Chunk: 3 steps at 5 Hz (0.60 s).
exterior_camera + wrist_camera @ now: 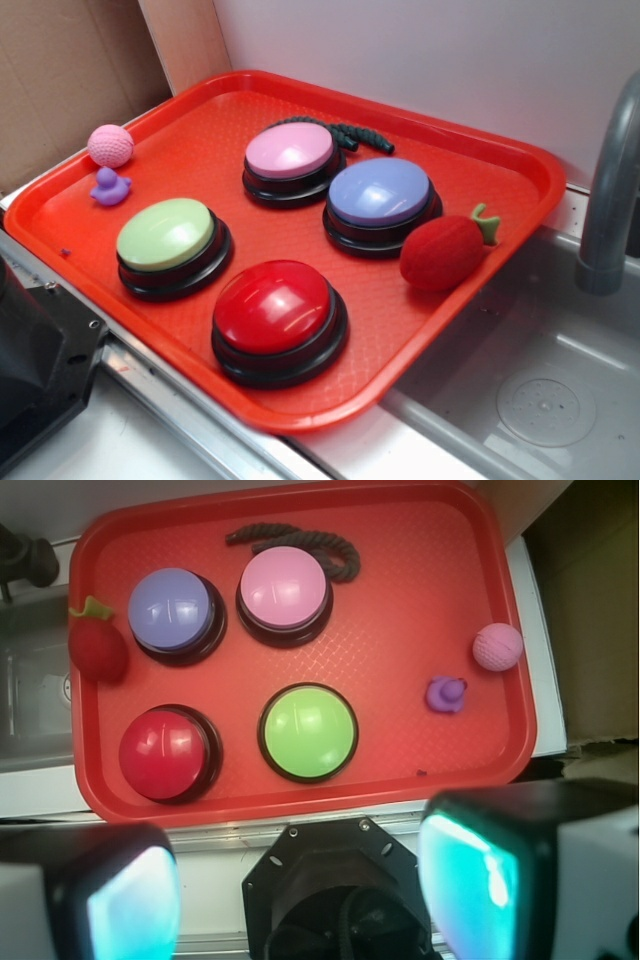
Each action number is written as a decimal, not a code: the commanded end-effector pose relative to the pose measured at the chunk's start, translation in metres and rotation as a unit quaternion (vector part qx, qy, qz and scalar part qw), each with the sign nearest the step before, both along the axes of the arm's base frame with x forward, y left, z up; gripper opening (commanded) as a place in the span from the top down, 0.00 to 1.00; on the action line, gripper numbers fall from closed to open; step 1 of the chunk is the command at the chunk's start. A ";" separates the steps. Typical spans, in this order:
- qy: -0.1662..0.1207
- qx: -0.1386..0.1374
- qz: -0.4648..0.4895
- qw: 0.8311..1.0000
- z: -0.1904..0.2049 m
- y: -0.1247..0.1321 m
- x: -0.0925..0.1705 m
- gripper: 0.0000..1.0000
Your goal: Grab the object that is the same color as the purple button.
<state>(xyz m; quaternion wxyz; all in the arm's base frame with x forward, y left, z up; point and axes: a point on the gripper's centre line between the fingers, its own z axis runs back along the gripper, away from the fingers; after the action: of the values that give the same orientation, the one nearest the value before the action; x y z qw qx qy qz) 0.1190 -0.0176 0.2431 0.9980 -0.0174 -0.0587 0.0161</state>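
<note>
Wrist view: tool (300,880) wide open, empty; purple duck (446,694) beside pink ball (497,646).

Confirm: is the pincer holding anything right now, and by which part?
Nothing held. The pincer is open and well off the tray; the purple duck sits untouched beside the pink ball.
</note>
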 end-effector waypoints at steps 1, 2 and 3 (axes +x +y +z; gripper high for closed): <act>0.000 0.000 0.000 1.000 0.000 0.000 0.000 0.00; 0.026 0.005 0.082 0.996 -0.037 0.050 0.038 0.00; 0.046 0.011 0.137 0.989 -0.061 0.095 0.059 0.00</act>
<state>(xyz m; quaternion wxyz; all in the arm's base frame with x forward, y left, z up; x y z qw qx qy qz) 0.1761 0.0697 0.1739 0.9887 -0.0033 0.0040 0.1500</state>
